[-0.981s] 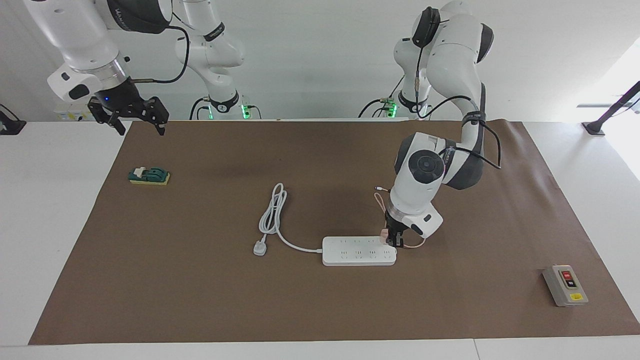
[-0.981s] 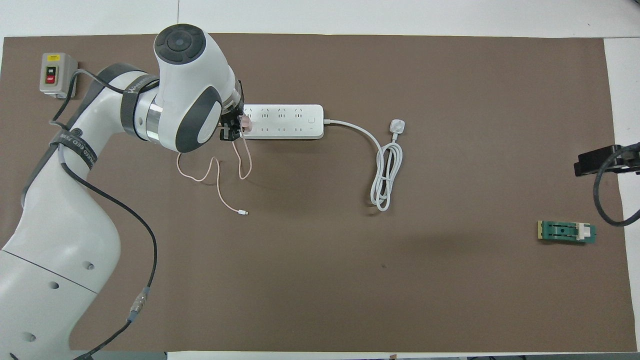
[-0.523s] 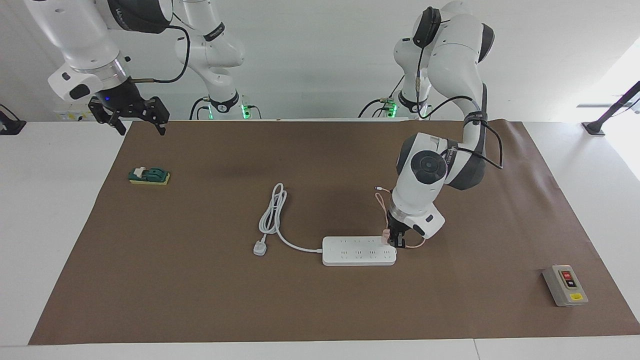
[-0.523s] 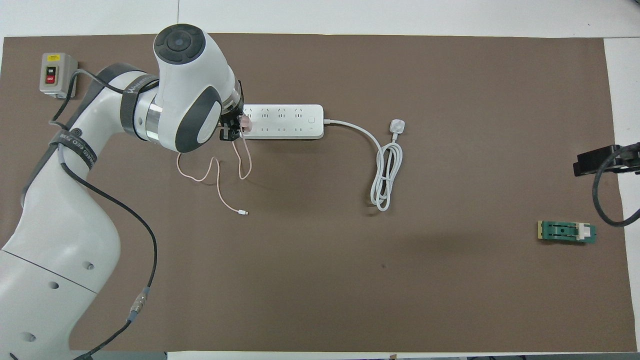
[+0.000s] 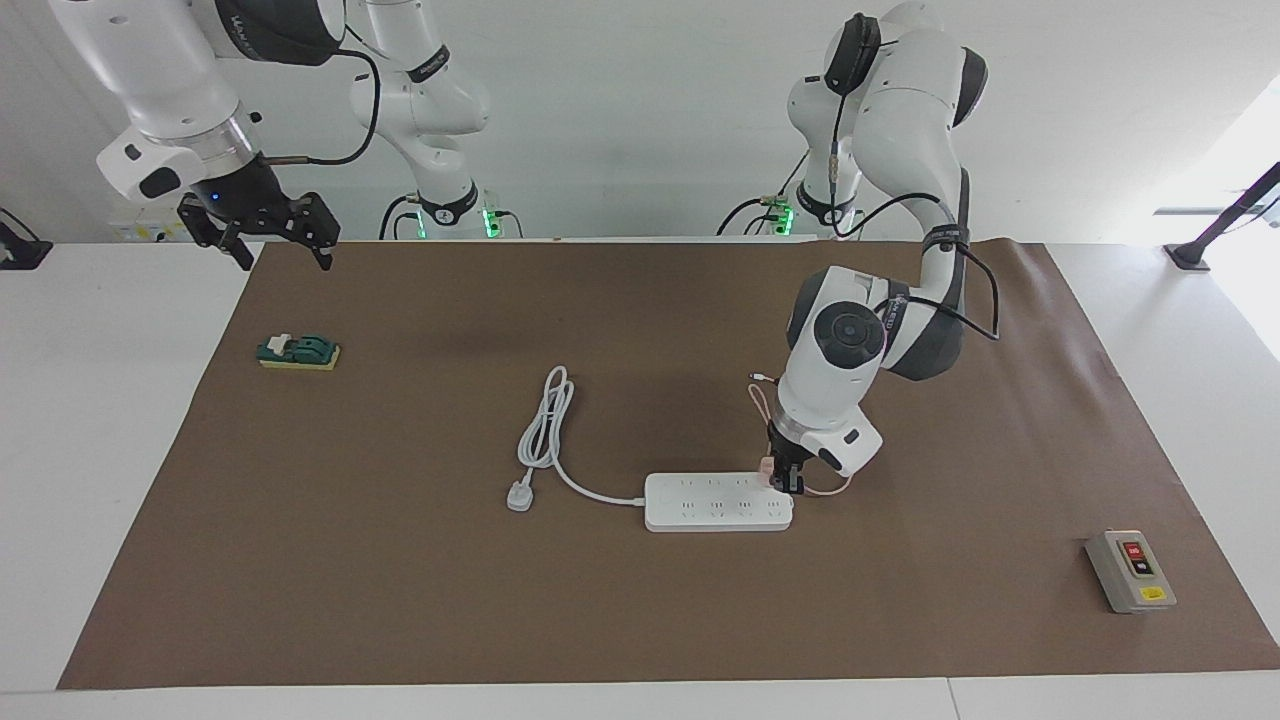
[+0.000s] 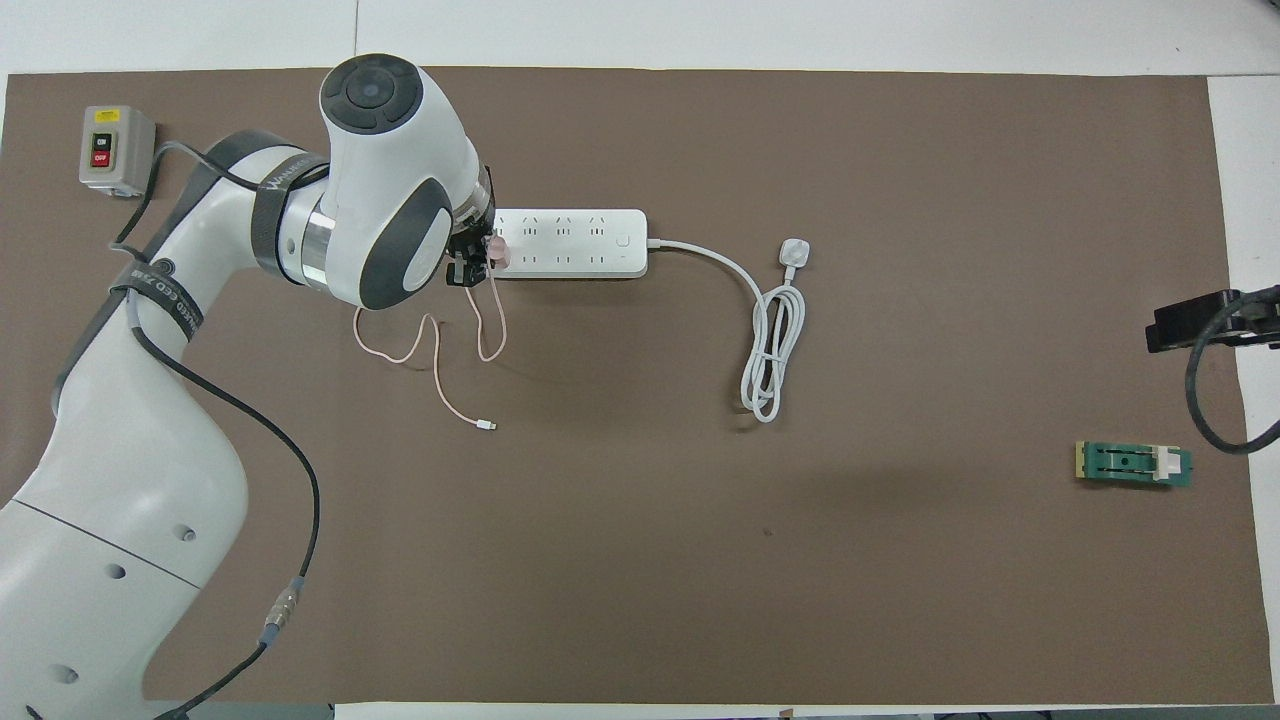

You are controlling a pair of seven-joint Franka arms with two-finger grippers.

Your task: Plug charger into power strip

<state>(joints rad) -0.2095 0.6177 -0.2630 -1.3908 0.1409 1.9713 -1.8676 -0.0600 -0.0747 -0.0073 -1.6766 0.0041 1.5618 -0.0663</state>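
Note:
The white power strip (image 5: 715, 502) (image 6: 570, 243) lies flat in the middle of the brown mat. Its thick white cord coils to a white plug (image 5: 518, 495) (image 6: 792, 252). My left gripper (image 5: 787, 478) (image 6: 478, 262) is down at the strip's end toward the left arm's end of the table. It is shut on the pale-pink charger (image 5: 767, 465) (image 6: 495, 250), which sits on the strip's end sockets. The charger's thin pink cable (image 6: 440, 370) trails on the mat nearer to the robots and ends in a tiny connector (image 6: 486, 426). My right gripper (image 5: 268, 245) waits open in the air over the mat's edge at the right arm's end.
A grey switch box (image 5: 1130, 570) (image 6: 115, 150) with red and black buttons stands at the left arm's end, farther from the robots. A small green block on a yellow base (image 5: 298, 351) (image 6: 1133, 464) lies at the right arm's end.
My left arm has shifted slightly, and the gripper with the charger moved a little along the strip's end. The right arm has not moved.

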